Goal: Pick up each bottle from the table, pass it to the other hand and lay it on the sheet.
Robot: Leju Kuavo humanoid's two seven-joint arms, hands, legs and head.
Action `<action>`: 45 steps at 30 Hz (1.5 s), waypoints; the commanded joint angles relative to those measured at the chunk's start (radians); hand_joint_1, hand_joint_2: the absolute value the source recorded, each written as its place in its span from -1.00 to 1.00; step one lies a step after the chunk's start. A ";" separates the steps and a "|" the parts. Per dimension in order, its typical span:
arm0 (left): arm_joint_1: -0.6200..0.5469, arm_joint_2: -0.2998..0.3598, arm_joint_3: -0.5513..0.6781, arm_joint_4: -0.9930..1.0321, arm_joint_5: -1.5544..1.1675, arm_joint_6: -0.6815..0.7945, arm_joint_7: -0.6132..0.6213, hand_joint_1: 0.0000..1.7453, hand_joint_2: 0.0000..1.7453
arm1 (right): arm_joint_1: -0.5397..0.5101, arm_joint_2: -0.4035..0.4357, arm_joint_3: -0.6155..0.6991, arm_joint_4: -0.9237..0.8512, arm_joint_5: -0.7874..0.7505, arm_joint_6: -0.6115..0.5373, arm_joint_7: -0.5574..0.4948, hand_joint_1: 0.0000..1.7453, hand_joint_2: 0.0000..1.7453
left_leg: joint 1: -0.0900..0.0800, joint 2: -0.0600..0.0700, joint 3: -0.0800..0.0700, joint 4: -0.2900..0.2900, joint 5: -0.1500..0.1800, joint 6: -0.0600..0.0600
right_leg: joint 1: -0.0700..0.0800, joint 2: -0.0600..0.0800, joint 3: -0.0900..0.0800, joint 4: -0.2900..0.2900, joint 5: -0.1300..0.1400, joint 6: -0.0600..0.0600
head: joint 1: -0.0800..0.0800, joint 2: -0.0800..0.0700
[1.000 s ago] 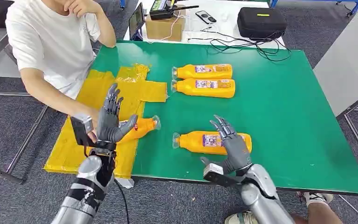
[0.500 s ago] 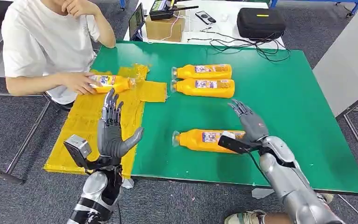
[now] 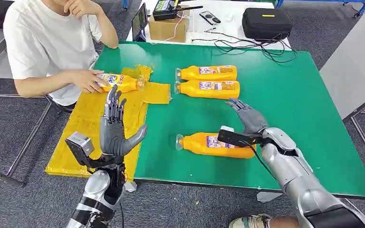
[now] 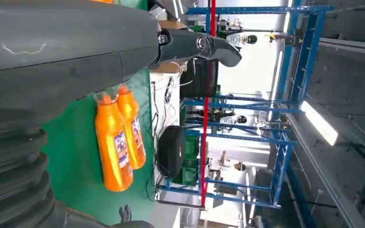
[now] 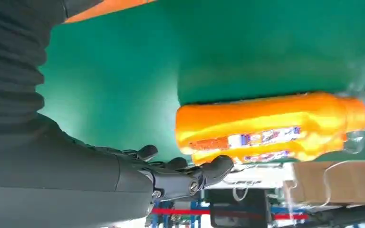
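Left hand (image 3: 114, 130) raised upright over the yellow sheet (image 3: 83, 128), fingers spread, holding nothing. Right hand (image 3: 248, 116) flat and spread above the green table (image 3: 304, 109), empty, just beyond the near bottle (image 3: 214, 145). 2 bottles (image 3: 208, 81) lie touching farther back. A person's hand (image 3: 86, 80) holds a 4th bottle (image 3: 119, 81) on the sheet.

Person's hand (image 3: 86, 79) carried bottle (image 3: 120, 81) to sheet's (image 3: 83, 130) far end.
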 commanded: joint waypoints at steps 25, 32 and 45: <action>0.079 0.070 0.155 -0.141 -0.027 0.036 -0.017 -1.00 1.00 | 0.440 -0.554 0.064 -0.807 -0.336 0.366 0.106 -1.00 1.00 | 0.001 -0.002 0.002 -0.001 -0.002 -0.001 | 0.001 -0.002 0.003 -0.001 -0.002 -0.002 | 0.000 0.000; 0.077 0.065 0.152 -0.134 -0.027 0.036 -0.017 -1.00 1.00 | 0.450 -0.523 0.086 -0.821 -0.313 0.341 0.143 -1.00 1.00 | -0.003 -0.002 0.003 0.000 -0.003 0.001 | -0.002 -0.001 0.004 -0.002 -0.002 0.002 | 0.000 0.000; 0.057 0.068 0.113 -0.058 -0.122 0.063 -0.015 -1.00 1.00 | 0.354 -0.277 0.137 -0.461 -0.189 0.196 0.113 -1.00 1.00 | -0.002 -0.002 0.002 -0.001 -0.002 0.002 | -0.001 0.000 0.004 -0.004 -0.001 0.003 | 0.000 0.000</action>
